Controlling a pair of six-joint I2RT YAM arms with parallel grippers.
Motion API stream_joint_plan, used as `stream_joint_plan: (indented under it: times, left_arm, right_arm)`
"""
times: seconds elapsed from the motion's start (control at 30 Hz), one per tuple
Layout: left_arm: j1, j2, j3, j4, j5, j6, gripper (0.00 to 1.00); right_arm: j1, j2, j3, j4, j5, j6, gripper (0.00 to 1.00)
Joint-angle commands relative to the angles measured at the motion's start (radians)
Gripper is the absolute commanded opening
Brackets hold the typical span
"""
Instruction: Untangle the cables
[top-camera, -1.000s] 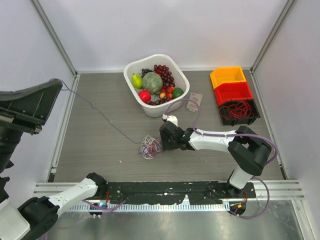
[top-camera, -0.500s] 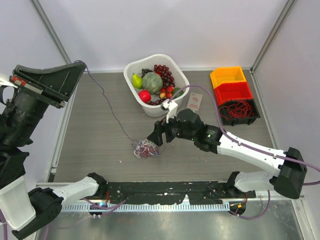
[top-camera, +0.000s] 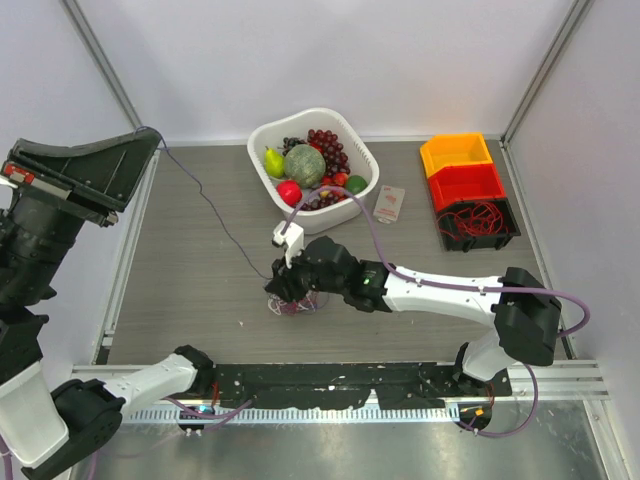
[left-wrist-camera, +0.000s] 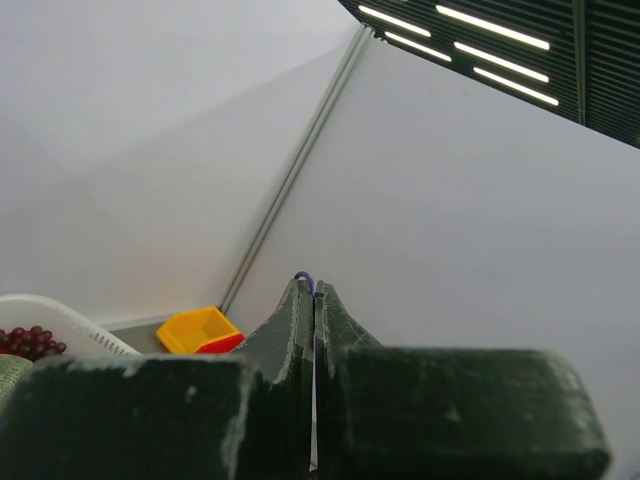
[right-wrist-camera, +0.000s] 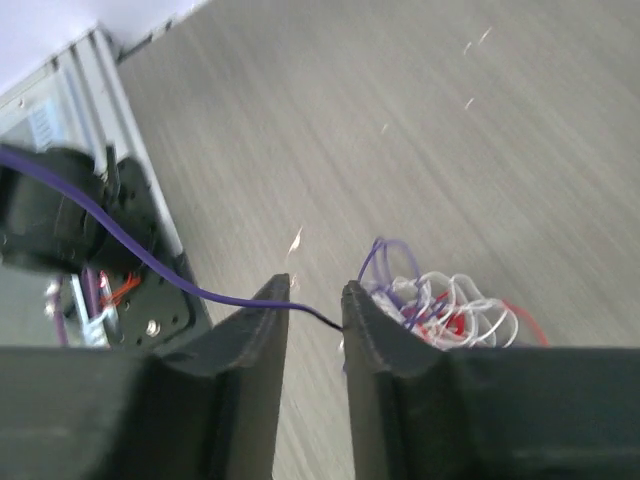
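Pincers differ: left pincer clamps purple cable (right pincer slightly agape).

Grey wood-grain laminate table; plain white panel walls; silver aluminium corner posts; bright linear ceiling light strips.

Looks like a robotics lab test cell to me: plain white panels in aluminium framing around a grey tabletop, robot arms bolted to a metal rail, plus plastic bins and a fruit basket as props.
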Motion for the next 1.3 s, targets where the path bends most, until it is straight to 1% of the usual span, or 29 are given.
stream_joint_plan:
  times: [0.0,0.03,0.07,0.1,0.13,0.17,0.23,0.27,0.33,0.37,0.4,0.43,0.47,0.53,0.57,0.6,0.63,0.67,0.73,0.8,0.87,0.9,0.97,1.03,1.1,1.17,1.2,1.23,1.27]
  left_arm:
    - [-0.002,-0.022,0.002,0.031,-0.020,0.005,0.00]
    - [-0.002,-0.032,-0.012,0.021,-0.038,0.014,0.00]
    - [-0.002,-0.041,-0.030,0.001,-0.075,0.021,0.00]
    - [-0.002,-0.055,-0.052,-0.012,-0.099,0.028,0.00]
    - [-0.002,-0.069,-0.084,-0.018,-0.127,0.034,0.00]
    - [-0.002,-0.084,-0.131,-0.022,-0.153,0.036,0.00]
    - [-0.001,-0.120,-0.196,-0.018,-0.204,0.030,0.00]
    - [-0.002,-0.130,-0.222,-0.012,-0.221,0.027,0.00]
    - [-0.001,-0.143,-0.263,-0.001,-0.230,0.022,0.00]
    - [-0.002,-0.144,-0.273,0.001,-0.233,0.019,0.00]
    - [-0.001,-0.143,-0.277,-0.001,-0.235,0.019,0.00]
    - [-0.002,-0.138,-0.274,-0.007,-0.236,0.021,0.00]
    - [-0.001,-0.132,-0.264,-0.016,-0.235,0.021,0.00]
    - [-0.002,-0.112,-0.222,-0.051,-0.221,0.033,0.00]
    - [-0.002,-0.109,-0.210,-0.070,-0.218,0.041,0.00]
    - [-0.002,-0.111,-0.210,-0.082,-0.224,0.044,0.00]
    - [-0.001,-0.118,-0.220,-0.082,-0.234,0.042,0.00]
    - [-0.001,-0.126,-0.239,-0.078,-0.247,0.035,0.00]
    - [-0.002,-0.147,-0.277,-0.055,-0.253,0.019,0.00]
    - [-0.001,-0.157,-0.309,-0.039,-0.247,0.008,0.00]
    - [-0.002,-0.143,-0.320,-0.055,-0.229,-0.002,0.00]
    - [-0.002,-0.129,-0.325,-0.065,-0.203,-0.019,0.00]
    - [-0.002,-0.097,-0.352,-0.085,-0.137,-0.053,0.00]
    - [-0.002,-0.063,-0.404,-0.105,-0.059,-0.088,0.00]
    - [-0.002,-0.022,-0.485,-0.137,0.036,-0.116,0.00]
    - [-0.002,0.032,-0.596,-0.160,0.122,-0.125,0.00]
    - [-0.004,0.056,-0.684,-0.158,0.181,-0.121,0.00]
    - [-0.010,0.075,-0.751,-0.151,0.201,-0.113,0.00]
    - [-0.026,0.096,-0.827,-0.139,0.201,-0.101,0.00]
  right_arm:
    - [-0.003,-0.032,0.179,0.037,0.154,-0.037,0.20]
    - [0.000,-0.038,0.261,-0.028,0.131,-0.033,0.05]
    - [0.023,-0.058,0.324,-0.067,0.132,-0.039,0.01]
    - [0.040,-0.068,0.445,-0.166,0.163,-0.072,0.01]
    - [0.084,-0.083,0.496,-0.211,0.183,-0.092,0.01]
    - [0.101,-0.089,0.605,-0.280,0.225,-0.124,0.01]
    - [0.132,-0.104,0.696,-0.323,0.276,-0.114,0.01]
    - [0.132,-0.123,0.687,-0.311,0.296,-0.097,0.01]
    - [0.124,-0.149,0.563,-0.206,0.330,-0.057,0.01]
    - [0.117,-0.146,0.463,-0.154,0.326,-0.039,0.01]
    - [0.083,-0.100,0.430,-0.190,0.309,-0.025,0.01]
    - [0.072,-0.074,0.445,-0.227,0.298,0.008,0.01]
    - [0.055,-0.028,0.467,-0.269,0.254,0.025,0.01]
    - [0.069,-0.022,0.579,-0.304,0.229,0.027,0.01]
    - [0.083,-0.034,0.609,-0.304,0.235,0.007,0.01]
    - [0.084,-0.035,0.694,-0.328,0.259,-0.002,0.01]
    - [0.084,-0.035,0.737,-0.343,0.269,-0.002,0.01]
    - [0.084,-0.035,0.836,-0.372,0.281,-0.013,0.01]
    - [0.084,-0.039,0.917,-0.377,0.281,-0.026,0.01]
    - [0.083,-0.048,0.940,-0.389,0.302,-0.046,0.01]
    - [0.084,-0.068,0.899,-0.419,0.370,-0.063,0.01]
    - [0.084,-0.087,0.877,-0.432,0.431,-0.063,0.01]
    - [0.084,-0.132,0.790,-0.475,0.512,-0.050,0.01]
    - [0.081,-0.195,0.658,-0.505,0.574,-0.016,0.01]
    - [0.077,-0.282,0.508,-0.531,0.634,0.038,0.01]
    - [0.061,-0.365,0.295,-0.573,0.663,0.157,0.01]
    - [0.042,-0.408,0.241,-0.593,0.662,0.188,0.01]
    - [0.029,-0.419,0.157,-0.647,0.651,0.263,0.00]
    - [0.006,-0.436,0.123,-0.681,0.623,0.297,0.01]
